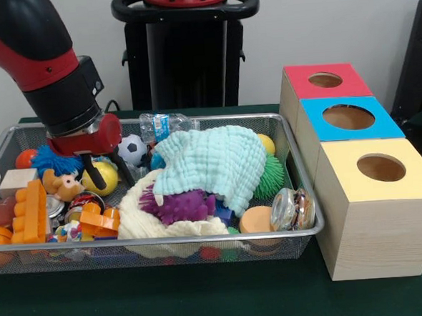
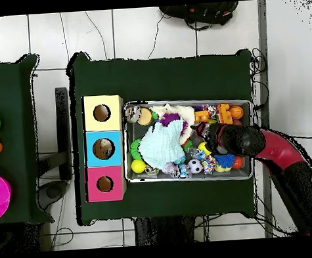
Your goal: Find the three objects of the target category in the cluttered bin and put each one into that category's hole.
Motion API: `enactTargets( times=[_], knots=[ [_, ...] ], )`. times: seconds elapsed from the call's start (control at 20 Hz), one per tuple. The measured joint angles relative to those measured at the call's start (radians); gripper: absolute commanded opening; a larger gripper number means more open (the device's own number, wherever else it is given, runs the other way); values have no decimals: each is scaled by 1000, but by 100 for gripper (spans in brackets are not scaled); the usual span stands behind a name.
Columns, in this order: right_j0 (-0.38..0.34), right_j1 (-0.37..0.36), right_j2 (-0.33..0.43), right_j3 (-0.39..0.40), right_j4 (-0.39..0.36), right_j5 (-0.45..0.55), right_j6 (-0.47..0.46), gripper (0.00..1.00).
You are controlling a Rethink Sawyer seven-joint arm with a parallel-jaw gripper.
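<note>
The cluttered bin [image 1: 301,233], a shallow silver wire-mesh basket, is full of toys; it also shows in the overhead view [image 2: 183,101]. My gripper [image 1: 106,173] is down in its left part, open, with one black finger in front of a yellow ball [image 1: 105,180] and the other to its right. It grips nothing. Around it lie a soccer ball [image 1: 132,149], a blue spiky ball [image 1: 53,160] and a small yellow toy animal [image 1: 62,186]. Three wooden boxes stand right of the bin, each with a round hole in its top: red [image 1: 326,80], blue [image 1: 348,116], yellow [image 1: 381,168]. In the overhead view the gripper shows at the end of my arm [image 2: 241,140].
A mint cloth [image 1: 211,161] covers the bin's middle, over a purple spiky toy [image 1: 178,205] and a cream fuzzy piece [image 1: 140,223]. An orange block [image 1: 31,210], a glass jar [image 1: 293,209], a green spiky ball [image 1: 273,177] and a water bottle [image 1: 162,124] lie around.
</note>
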Motion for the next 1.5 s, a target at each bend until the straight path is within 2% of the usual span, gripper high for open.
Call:
enactTargets(
  times=[0.7, 0.9, 1.3, 1.5],
  knots=[
    [-39, 1, 20, 10, 0, 0, 0, 100],
    [-40, -41, 26, 58, 1, 0, 0, 100],
    [-28, -78, 27, 139, 0, -15, 0, 100],
    [-8, -100, 27, 194, -16, -60, 0, 100]
  ],
)
